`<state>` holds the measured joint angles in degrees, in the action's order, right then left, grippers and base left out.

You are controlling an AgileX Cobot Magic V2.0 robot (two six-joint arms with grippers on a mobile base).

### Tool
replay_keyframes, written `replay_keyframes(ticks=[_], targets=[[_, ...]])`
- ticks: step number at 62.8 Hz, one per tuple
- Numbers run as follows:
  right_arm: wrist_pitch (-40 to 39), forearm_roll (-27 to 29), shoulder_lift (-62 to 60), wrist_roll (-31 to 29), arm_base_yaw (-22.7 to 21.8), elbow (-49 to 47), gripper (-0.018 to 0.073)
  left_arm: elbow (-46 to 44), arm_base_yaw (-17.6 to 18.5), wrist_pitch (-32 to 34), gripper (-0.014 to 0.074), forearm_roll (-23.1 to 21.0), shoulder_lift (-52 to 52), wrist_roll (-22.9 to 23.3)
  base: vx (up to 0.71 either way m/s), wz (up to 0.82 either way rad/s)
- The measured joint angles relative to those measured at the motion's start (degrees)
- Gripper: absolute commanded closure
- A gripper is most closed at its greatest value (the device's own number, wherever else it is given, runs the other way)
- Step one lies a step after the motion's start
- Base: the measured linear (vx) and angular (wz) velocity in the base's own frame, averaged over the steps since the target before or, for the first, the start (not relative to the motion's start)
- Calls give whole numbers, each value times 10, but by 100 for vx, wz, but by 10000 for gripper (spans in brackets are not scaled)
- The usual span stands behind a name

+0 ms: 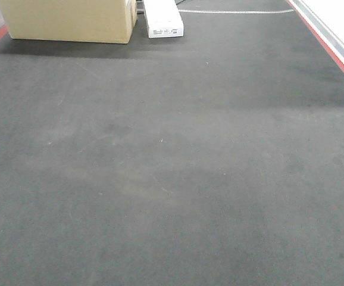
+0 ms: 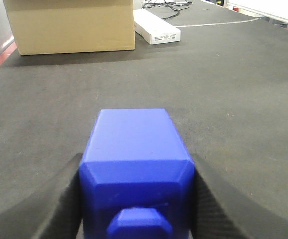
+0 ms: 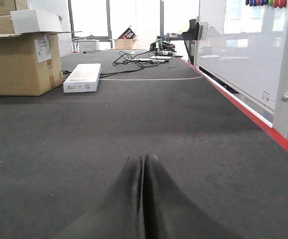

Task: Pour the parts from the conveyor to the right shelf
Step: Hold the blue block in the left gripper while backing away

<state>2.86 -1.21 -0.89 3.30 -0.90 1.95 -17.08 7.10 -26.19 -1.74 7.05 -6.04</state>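
Fingers (image 2: 60,206) of the left gripper (image 2: 136,167) stand apart by the width of the blue block (image 2: 134,142) and press on its two sides, one dark pad on each. The block's short stub faces the wrist camera. Whether the block rests on the conveyor (image 2: 233,99) or hangs over it cannot be told. The right gripper (image 3: 144,162) has its fingers (image 3: 121,199) pressed flat together, tip to tip, well above the conveyor.

The conveyor is dark grey and carpet-like, with a red stripe (image 3: 266,127) along each long edge. At its far left corner sits a cardboard box (image 1: 71,21), and just right of it a flat white box (image 1: 163,21). A thin white cord (image 3: 154,78) lies across the far end, with black cables (image 3: 134,56) behind it. Beyond the right edge stands a white panel (image 3: 243,50).
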Motion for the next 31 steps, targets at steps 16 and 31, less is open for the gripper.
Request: replay_keyframes(ticks=[16, 31], targets=[[0, 0, 0, 0, 0, 0, 569, 0, 0, 0, 602, 0, 0, 0, -13, 5], [0, 0, 0, 0, 0, 0, 569, 0, 0, 0, 602, 0, 0, 0, -23, 10]])
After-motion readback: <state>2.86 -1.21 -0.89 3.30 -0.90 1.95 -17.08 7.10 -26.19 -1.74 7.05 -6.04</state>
